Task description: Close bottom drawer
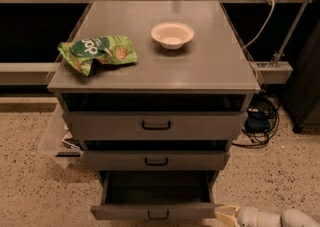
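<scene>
The bottom drawer [155, 212] is the lowest grey drawer of the cabinet. It stands pulled out, its dark inside showing, with a small black handle [158, 215] on its front panel. My gripper [226, 214] is at the bottom right of the camera view, with its pale tip next to the right end of the drawer's front panel. The white arm runs off to the right edge. The middle drawer [156, 160] and the top drawer [156, 125] sit further in.
On the cabinet top [200, 66] lie a green snack bag [97, 52] and a pale bowl [172, 35]. A clear bin [56, 138] stands left of the cabinet. Cables [260, 121] lie on the speckled floor at the right. A dark unit [305, 91] stands far right.
</scene>
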You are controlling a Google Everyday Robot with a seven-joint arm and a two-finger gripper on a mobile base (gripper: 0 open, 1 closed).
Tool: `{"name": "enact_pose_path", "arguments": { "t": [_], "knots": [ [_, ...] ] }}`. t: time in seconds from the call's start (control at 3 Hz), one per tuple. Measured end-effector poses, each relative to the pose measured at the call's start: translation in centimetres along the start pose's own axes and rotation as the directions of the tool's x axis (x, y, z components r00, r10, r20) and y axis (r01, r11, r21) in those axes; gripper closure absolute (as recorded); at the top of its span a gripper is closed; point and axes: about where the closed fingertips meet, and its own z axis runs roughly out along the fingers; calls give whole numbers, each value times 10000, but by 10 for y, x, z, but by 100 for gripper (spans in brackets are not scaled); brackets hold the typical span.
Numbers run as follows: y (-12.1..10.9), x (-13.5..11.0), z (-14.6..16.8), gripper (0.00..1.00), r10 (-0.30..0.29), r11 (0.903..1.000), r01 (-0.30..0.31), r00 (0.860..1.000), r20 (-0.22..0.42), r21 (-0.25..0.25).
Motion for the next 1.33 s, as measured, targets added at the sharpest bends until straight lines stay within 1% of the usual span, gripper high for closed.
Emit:
{"name": "enact_pose_path", "arguments": {
  "t": [0.33,0.67,1.0,1.33],
  "knots": [
    [-13,43,26,100,1028,9943,-1030,9947,-91,-263],
    [-21,70,40,100,1685,9852,-1690,9855,-181,-296],
    [-21,71,41,100,1717,9846,-1721,9850,-180,-303],
    [-23,75,42,100,1880,9819,-1883,9820,-153,-192]
  ]
}}
